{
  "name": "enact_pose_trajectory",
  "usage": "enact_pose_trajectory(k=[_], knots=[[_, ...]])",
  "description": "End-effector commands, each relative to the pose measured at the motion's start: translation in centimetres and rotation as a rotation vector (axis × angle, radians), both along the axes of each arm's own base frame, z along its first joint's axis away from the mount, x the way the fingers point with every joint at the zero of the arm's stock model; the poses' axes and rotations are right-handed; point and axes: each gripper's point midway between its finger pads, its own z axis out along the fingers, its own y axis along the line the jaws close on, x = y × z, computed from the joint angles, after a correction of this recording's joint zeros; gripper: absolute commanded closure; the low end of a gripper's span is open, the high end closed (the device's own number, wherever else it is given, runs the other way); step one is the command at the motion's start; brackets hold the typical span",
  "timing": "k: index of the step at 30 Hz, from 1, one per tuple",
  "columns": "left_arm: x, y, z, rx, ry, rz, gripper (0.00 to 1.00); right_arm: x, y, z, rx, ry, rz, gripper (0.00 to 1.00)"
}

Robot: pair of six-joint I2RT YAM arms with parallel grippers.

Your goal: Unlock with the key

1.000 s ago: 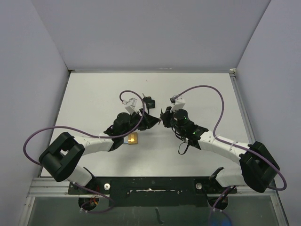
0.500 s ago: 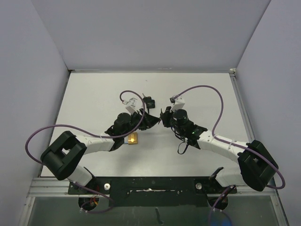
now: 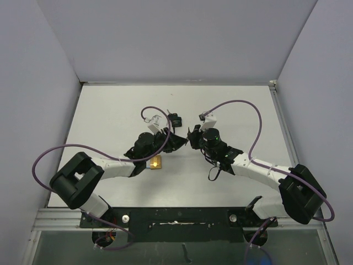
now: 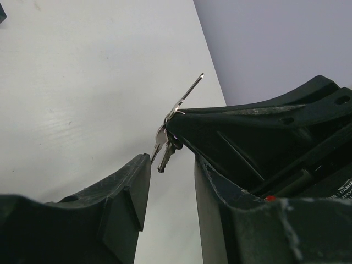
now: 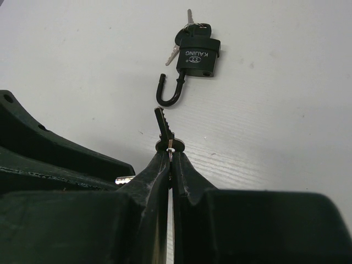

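Observation:
My right gripper [image 5: 169, 154] is shut on a key [image 5: 163, 127] whose toothed blade points away from me, toward a black padlock [image 5: 198, 57]. That padlock lies on the table with its shackle [image 5: 169, 92] swung open and its own keys [image 5: 188, 30] at its far end. In the left wrist view, spare keys [image 4: 164, 148] hang from the ring at the right gripper's tips. My left gripper [image 4: 171, 162] is open and empty, right beside those tips. A brass padlock [image 3: 156, 163] lies on the table under my left arm.
The two grippers [image 3: 183, 140] nearly touch at the table's middle. The black padlock [image 3: 174, 118] lies just beyond them. Purple cables [image 3: 242, 105] loop over both arms. Grey walls close the white table [image 3: 110, 110] on three sides.
The rear part of my left arm has shifted slightly to the right. Both grippers and the padlocks have stayed where they were.

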Motion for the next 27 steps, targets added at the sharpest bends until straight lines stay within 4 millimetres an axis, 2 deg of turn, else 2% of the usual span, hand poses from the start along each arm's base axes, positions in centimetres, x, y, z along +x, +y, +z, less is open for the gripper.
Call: enact_pose_trajectory(k=[1, 16, 21, 27], knots=[[0.49, -0.89, 2.67, -0.077, -0.067, -0.007, 0.65, 0.64, 0.82, 2.99, 0.083, -0.077, -0.003, 1.0], [0.35, -1.11, 2.63, -0.08, -0.07, -0.015, 0.75, 0.65, 1.23, 2.98, 0.093, -0.076, 0.013, 1.0], [0.33, -1.1, 2.57, -0.079, -0.07, -0.016, 0.82, 0.59, 1.2, 3.0, 0.093, -0.076, 0.013, 1.0], [0.33, -1.09, 2.52, -0.078, -0.069, -0.016, 0.96, 0.52, 1.06, 3.23, 0.096, -0.081, 0.01, 1.0]])
